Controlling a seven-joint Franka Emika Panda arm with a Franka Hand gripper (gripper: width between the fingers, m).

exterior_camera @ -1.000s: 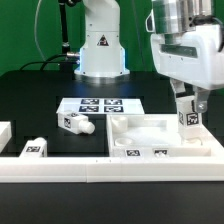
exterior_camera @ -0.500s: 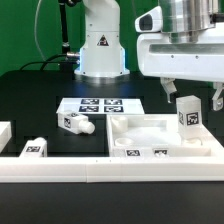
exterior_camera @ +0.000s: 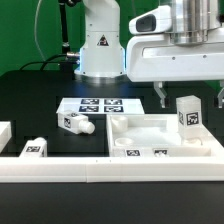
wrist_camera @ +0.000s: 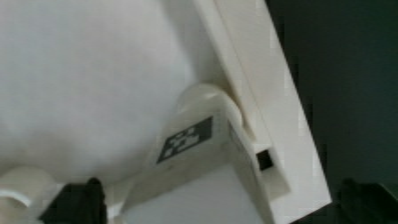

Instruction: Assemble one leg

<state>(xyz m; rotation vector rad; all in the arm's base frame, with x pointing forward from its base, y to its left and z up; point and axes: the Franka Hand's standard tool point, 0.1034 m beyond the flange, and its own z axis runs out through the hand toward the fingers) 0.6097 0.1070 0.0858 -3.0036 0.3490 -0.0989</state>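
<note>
A white leg (exterior_camera: 187,113) with a black-and-white tag stands upright in the near corner of the white tray-shaped panel (exterior_camera: 140,133), at the exterior view's right. My gripper (exterior_camera: 190,95) hovers just above it, open, its fingers spread on either side of the leg's top without touching it. In the wrist view the leg (wrist_camera: 187,142) shows from above against the panel's raised rim (wrist_camera: 249,70). Two dark fingertips (wrist_camera: 80,200) stand far apart with nothing held between them.
Another leg (exterior_camera: 75,123) lies on the black table left of the panel, one more (exterior_camera: 35,147) lies by the white front rail (exterior_camera: 100,168), and a white block (exterior_camera: 4,131) shows at the left edge. The marker board (exterior_camera: 100,104) lies behind them, before the robot base (exterior_camera: 102,45).
My gripper has let go of the leg and opened wide. The leg stays upright in the panel's corner.
</note>
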